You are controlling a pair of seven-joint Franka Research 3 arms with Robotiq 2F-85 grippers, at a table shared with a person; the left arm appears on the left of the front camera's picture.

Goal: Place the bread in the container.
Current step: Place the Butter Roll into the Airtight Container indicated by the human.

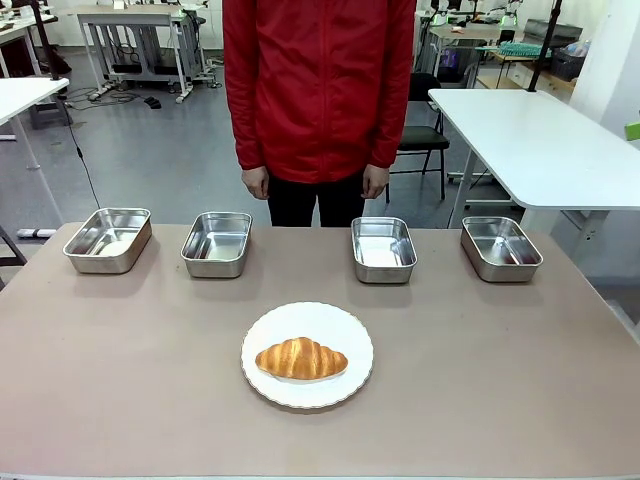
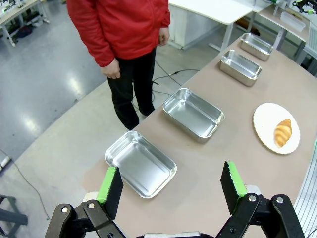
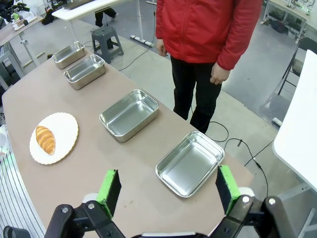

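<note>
A golden-brown croissant lies on a round white plate near the table's front middle; it also appears as the croissant in the left wrist view and the croissant in the right wrist view. Four alike steel pans stand in a row at the far side: pan, pan, pan, pan. My left gripper hangs open high up, short of the left end pan. My right gripper hangs open high up, short of the right end pan.
A person in a red jacket stands at the far edge, both hands down at their sides. White tables and a chair stand beyond on the grey floor. The brown table top is bare around the plate.
</note>
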